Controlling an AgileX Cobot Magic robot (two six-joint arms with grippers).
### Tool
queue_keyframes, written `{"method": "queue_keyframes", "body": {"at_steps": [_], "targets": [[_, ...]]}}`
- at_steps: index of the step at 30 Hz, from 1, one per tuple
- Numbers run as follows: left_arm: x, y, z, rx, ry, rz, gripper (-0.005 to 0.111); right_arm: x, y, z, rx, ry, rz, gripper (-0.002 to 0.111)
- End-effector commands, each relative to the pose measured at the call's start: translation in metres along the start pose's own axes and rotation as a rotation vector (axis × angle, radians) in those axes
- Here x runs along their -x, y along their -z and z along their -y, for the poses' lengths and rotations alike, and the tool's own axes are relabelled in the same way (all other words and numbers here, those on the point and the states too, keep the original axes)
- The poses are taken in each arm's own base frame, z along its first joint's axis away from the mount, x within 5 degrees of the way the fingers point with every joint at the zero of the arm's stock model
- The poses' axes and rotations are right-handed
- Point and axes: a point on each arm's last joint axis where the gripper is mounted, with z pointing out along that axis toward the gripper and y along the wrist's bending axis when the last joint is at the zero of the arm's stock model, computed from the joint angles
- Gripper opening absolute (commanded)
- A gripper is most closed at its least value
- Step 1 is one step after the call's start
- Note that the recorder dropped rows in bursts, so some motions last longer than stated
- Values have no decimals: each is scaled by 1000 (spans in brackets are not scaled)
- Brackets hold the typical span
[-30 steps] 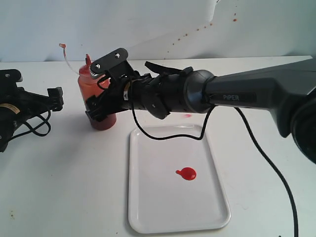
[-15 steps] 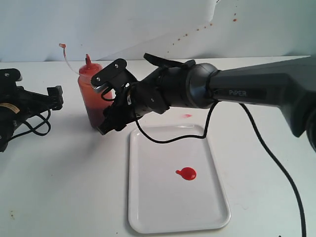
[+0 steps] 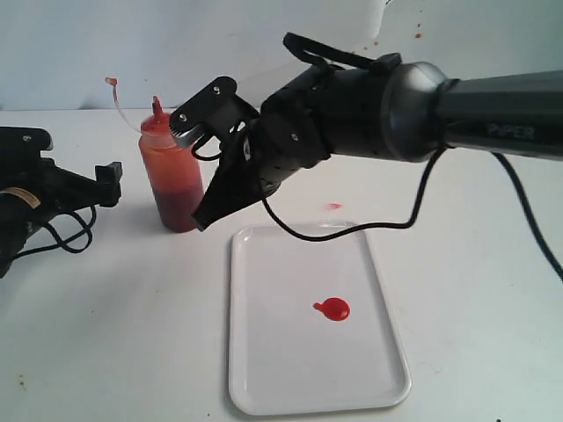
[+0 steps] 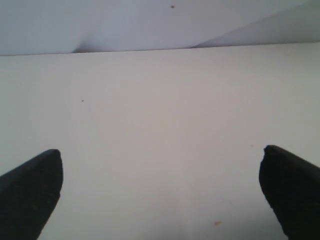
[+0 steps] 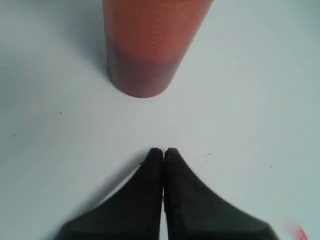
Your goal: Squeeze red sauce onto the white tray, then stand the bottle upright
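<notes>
R pincer (image 5: 163, 154) is shut tip to tip w/ nothing between the jaws. It grips nothing and hangs above bare table. The bottle (image 5: 150, 45) stands upright just ahead of its tips, close but clear of them. The white tray (image 3: 290, 264) lies on the other side of the pincer from the bottle, its near corner almost under the tips. The red sauce (image 3: 333, 309) is a round blob w/ a small tail, further off on the tray. L pincer (image 4: 161, 152) is spread wide and empty, well apart from the R one, w/ the bottle between them.

Judging by the layout, both steps look done — sauce down, bottle up.

Handling, as a guess: thin translucent walls, so soft and springy. Contents fill approx. the lower part, so it's light-ish but bottom-heavy, which helps it stand. Smooth plastic, prob. slick if sauce-smeared. The tip cap (image 3: 112, 82) dangles on its tether, so the nozzle is open and a hard squeeze would squirt. If it needs regripping, take the mid-body across the cylinder w/ light pressure only — not the tapered top.
</notes>
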Motion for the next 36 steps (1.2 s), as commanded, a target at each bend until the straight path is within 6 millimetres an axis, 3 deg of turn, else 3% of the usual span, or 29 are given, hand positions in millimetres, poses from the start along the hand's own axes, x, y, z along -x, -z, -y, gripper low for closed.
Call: {"method": "queue_keyframes", "body": {"at_steps": [1, 4, 8, 15, 21, 31, 33, 36], "targets": [[8, 4, 5, -58, -68, 29, 103, -13, 19, -3, -14, 37, 129, 0], [17, 9, 5, -54, -69, 28, 103, -30, 31, -5, -34, 107, 274, 0], [31, 19, 4, -45, -75, -7, 103, -49, 49, 5, -57, 72, 396, 0], [47, 40, 5, -52, -100, -3, 103, -94, 73, 42, -149, -97, 406, 0], [47, 60, 10, -94, -125, 79, 103, -130, 104, 52, -229, -193, 507, 0], [54, 118, 18, -166, -12, 300, 103, -158, 165, 55, -401, -448, 824, 0], [57, 134, 25, -257, 30, 326, 103, -162, 171, 59, -424, -573, 824, 0], [54, 158, 45, -476, 10, 279, 103, -164, 172, 61, -435, -625, 822, 0]]}}
